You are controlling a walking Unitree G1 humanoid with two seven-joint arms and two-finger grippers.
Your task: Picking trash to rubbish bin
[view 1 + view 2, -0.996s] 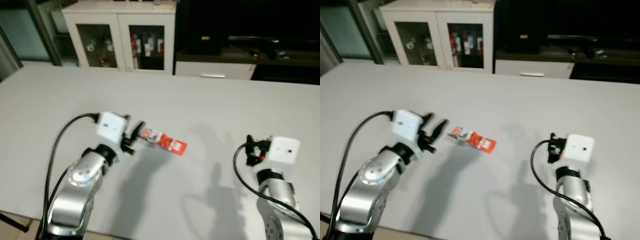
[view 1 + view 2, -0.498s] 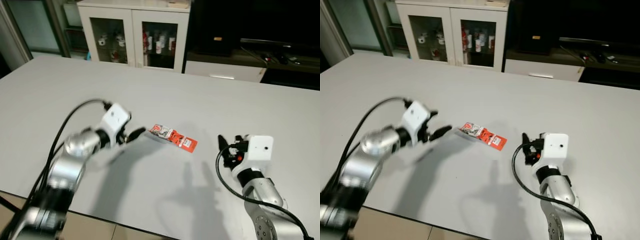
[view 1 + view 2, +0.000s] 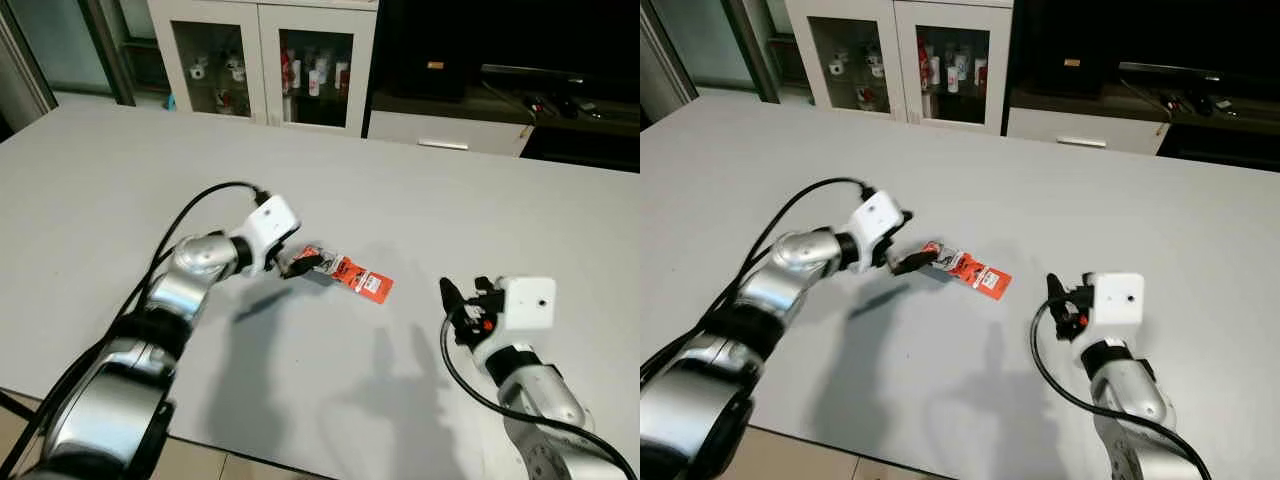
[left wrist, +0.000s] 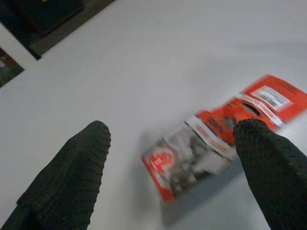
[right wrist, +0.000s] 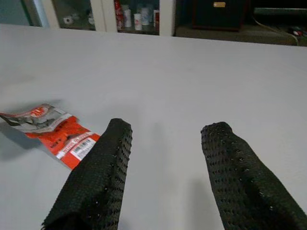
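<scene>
Stretching wide before me was the white table, with a glass-front cabinet beyond it. My left gripper hung spread wide at the red wrapper's near end, holding nothing. My right gripper hovered low to the wrapper's right, fingers apart, empty too.
</scene>
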